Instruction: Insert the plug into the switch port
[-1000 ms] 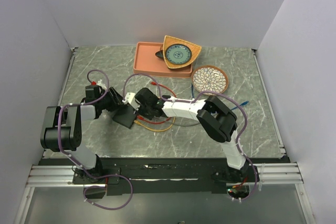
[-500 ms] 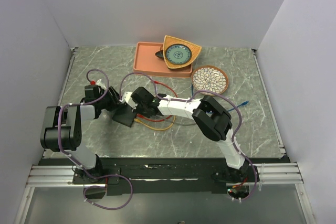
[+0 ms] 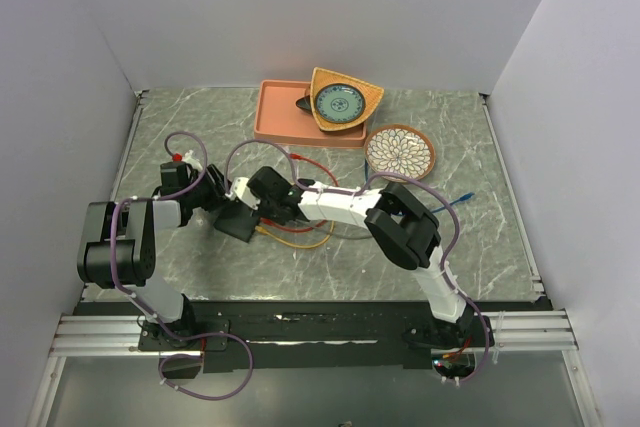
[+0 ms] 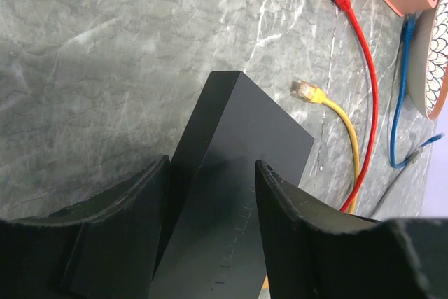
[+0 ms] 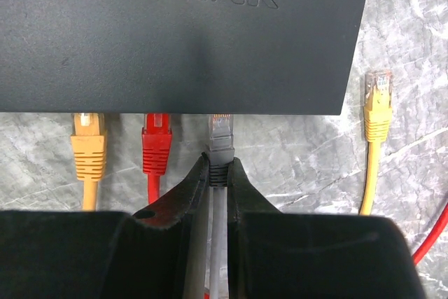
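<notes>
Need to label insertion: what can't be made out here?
- Right wrist: the matte-black flat switch overhangs its sockets, hiding how deep the grey plug in the right gripper sits.
- Left wrist: the left gripper and the frame edge cut off the switch; no sockets show.
- Top external: grey plug too small.

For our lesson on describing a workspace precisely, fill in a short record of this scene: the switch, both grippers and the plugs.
switch: black box, gripped at its sides
left gripper: shut on the switch
right gripper: shut on the grey plug
grey plug: tip at the switch's port edge; whether it is fully seated cannot be told
neighbours: red plug and orange plug at the same edge
loose: yellow plug on the table, past the switch's corner
</notes>
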Available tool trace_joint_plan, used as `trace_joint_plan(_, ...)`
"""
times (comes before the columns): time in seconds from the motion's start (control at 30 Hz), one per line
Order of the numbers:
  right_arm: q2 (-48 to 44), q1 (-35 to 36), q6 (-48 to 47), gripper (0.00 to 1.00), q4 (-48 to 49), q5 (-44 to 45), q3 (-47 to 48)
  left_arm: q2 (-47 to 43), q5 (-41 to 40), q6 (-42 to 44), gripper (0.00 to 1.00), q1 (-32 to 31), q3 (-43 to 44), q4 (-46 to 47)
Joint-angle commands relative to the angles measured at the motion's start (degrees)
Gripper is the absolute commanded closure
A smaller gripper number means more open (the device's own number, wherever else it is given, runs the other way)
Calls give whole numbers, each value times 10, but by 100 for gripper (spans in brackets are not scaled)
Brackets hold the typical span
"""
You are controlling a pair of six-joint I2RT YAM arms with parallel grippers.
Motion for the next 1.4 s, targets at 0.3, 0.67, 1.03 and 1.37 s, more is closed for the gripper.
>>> trace_joint_plan(0.3, -5, 39, -41, 100, 60, -54, 37, -2, 111, -9, 39, -13, -20, 42)
trace_joint_plan(0.67, 16, 40, -20, 100, 48, 5, 64, 8, 118, -2, 44, -15, -24, 41)
trace_joint_plan(1.03, 14, 42, -61, 100, 25, 94, 59, 13, 120, -4, 45, -15, -19, 43)
trace_joint_plan(1.37, 14, 51, -50, 100, -5, 110, 76, 15, 117, -2, 46, -15, -17, 40)
